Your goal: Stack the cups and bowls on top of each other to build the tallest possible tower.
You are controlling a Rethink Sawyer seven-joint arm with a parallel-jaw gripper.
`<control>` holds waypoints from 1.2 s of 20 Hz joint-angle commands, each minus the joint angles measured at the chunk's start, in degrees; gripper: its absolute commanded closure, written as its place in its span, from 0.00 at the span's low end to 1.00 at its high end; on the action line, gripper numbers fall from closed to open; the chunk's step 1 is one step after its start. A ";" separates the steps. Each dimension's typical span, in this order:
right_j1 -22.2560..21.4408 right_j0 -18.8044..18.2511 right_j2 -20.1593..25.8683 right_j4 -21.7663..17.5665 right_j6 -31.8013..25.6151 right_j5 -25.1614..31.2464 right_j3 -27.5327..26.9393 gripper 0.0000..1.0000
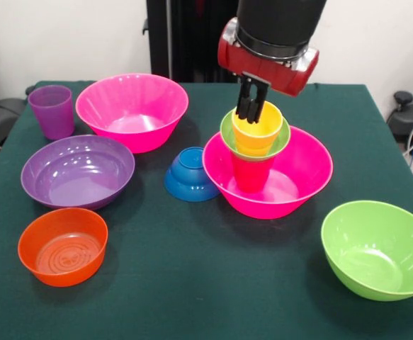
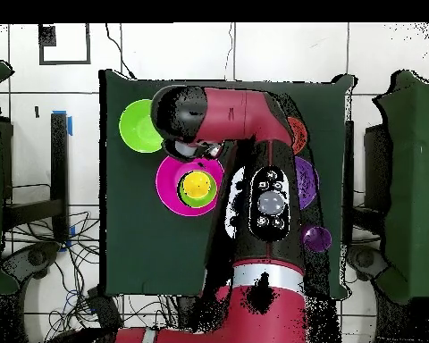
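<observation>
A tower stands in the right hot pink bowl (image 1: pixel 311 172) (image 2: pixel 167 188): a red cup (image 1: pixel 251 175), a small green bowl (image 1: pixel 283 139) on it, and a yellow-orange cup (image 1: pixel 258 133) (image 2: pixel 197 186) nested in that bowl. My gripper (image 1: pixel 251 106) comes down from above onto the yellow cup's back left rim, its black fingers close together and holding nothing. A small blue bowl (image 1: pixel 191 174) sits upside down against the pink bowl's left wall. The purple cup (image 1: pixel 51 111) (image 2: pixel 317 238) stands upright at the far left.
The second hot pink bowl (image 1: pixel 132 110) sits at the back left. In front of it are the wide purple bowl (image 1: pixel 77 171) and the shallow orange bowl (image 1: pixel 63 246). A lime green bowl (image 1: pixel 377 248) (image 2: pixel 139 125) rests at the front right.
</observation>
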 commanded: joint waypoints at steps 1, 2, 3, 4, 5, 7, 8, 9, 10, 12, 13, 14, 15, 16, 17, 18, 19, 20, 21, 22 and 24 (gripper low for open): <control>1.12 -0.92 7.54 -0.65 -7.70 -4.86 6.76 1.00; 1.08 -0.98 7.62 -0.61 -7.30 -5.04 7.10 1.00; 1.03 -1.15 7.80 -0.38 -7.06 -5.18 7.58 1.00; 0.74 -1.26 7.98 -0.17 -6.77 -5.38 8.44 1.00; 0.56 -1.34 8.08 0.07 -6.39 -5.31 9.08 1.00; 0.07 -1.32 8.06 0.22 -5.74 -5.34 10.26 1.00; -0.32 -1.30 8.03 0.43 -5.49 -5.01 10.97 1.00; -0.65 -1.27 7.95 0.50 -5.25 -4.94 11.55 1.00; -0.98 -1.24 7.91 0.43 -5.22 -4.83 12.06 1.00; -1.60 -1.21 7.81 0.24 -5.30 -4.80 13.18 1.00; -1.89 -1.20 7.75 0.12 -5.40 -4.89 13.79 1.00; -2.17 -1.13 7.64 -0.13 -5.36 -5.34 14.49 1.00; -2.31 -1.11 7.61 -0.36 -5.37 -5.82 15.02 1.00; -2.46 -1.10 7.58 -0.58 -5.39 -6.29 15.54 1.00; -2.56 -1.12 7.58 -0.72 -5.29 -6.71 15.98 1.00; -2.62 -1.17 7.65 -0.81 -5.22 -7.31 16.41 1.00; -2.52 -1.31 7.84 -0.93 -5.21 -8.24 16.80 1.00; -2.41 -1.45 8.03 -1.04 -5.20 -9.16 17.19 1.00; -2.17 -1.49 8.09 -1.27 -5.05 -10.12 17.33 1.00; -1.91 -1.60 8.32 -1.36 -4.92 -11.34 17.53 1.00; -1.70 -1.64 8.49 -1.39 -4.57 -12.60 17.96 1.00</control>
